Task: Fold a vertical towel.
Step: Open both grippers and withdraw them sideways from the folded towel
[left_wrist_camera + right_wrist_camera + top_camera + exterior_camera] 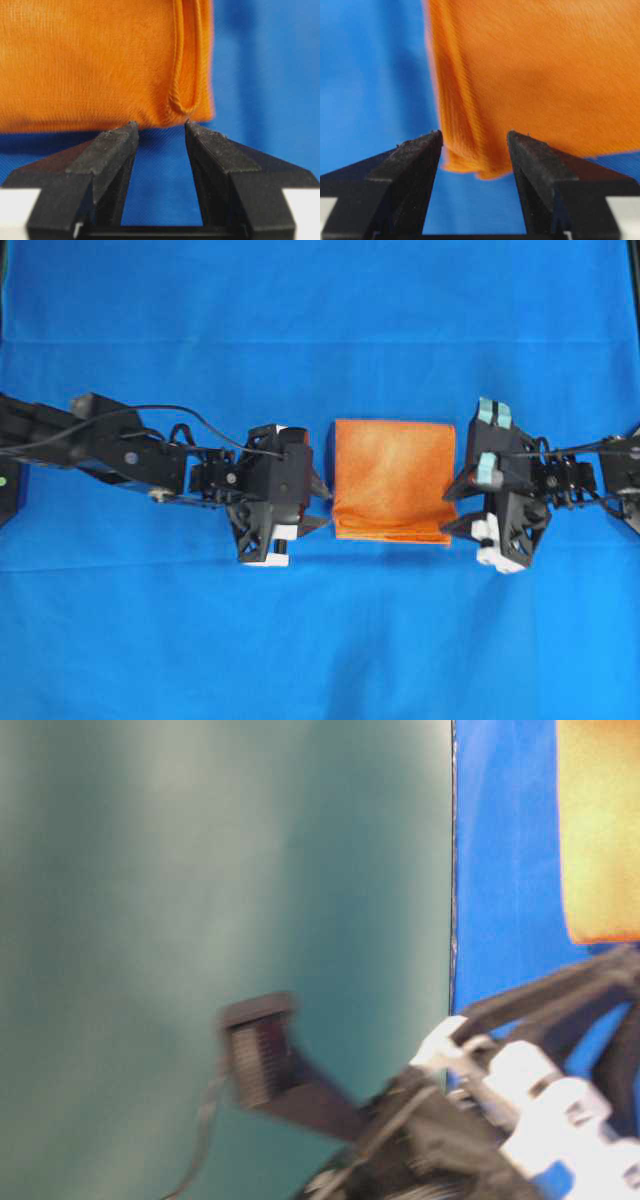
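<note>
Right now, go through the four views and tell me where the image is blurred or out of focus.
Overhead: evenly lit and fairly sharp; towel and both grippers read clearly. Table-level: heavily blurred, a teal surface fills most of it, the arm parts at the bottom are smeared. Left wrist: fingers sharp, the towel's weave behind slightly soft. Right wrist: fingers sharp, the towel's left edge smeared.
</note>
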`<control>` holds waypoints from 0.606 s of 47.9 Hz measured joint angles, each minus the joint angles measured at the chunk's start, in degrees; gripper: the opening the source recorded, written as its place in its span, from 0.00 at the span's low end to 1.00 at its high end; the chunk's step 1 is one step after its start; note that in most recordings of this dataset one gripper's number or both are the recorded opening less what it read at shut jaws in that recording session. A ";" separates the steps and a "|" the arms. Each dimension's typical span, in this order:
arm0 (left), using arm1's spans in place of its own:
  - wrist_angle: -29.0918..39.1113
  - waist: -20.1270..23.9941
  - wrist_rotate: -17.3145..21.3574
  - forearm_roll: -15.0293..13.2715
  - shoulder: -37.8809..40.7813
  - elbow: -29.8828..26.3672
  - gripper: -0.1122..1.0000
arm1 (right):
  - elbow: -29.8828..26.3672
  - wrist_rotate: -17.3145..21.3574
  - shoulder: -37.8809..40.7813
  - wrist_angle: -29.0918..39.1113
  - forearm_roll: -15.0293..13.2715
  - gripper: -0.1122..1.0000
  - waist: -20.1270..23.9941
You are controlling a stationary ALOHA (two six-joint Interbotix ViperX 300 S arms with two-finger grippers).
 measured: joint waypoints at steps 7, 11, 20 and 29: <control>4.48 -1.23 0.00 0.00 -6.50 0.44 0.46 | -0.79 -0.26 -5.98 2.37 -0.26 0.63 0.70; 7.21 -1.41 0.09 0.00 -10.72 0.53 0.46 | -1.05 -0.44 -9.84 2.99 -1.49 0.63 0.70; 10.02 -1.32 0.26 0.00 -18.90 1.67 0.46 | -1.67 -0.44 -17.93 3.60 -5.36 0.63 0.70; 10.37 -1.32 0.35 0.00 -26.63 3.96 0.46 | -1.93 -0.35 -27.51 6.06 -8.79 0.63 -0.53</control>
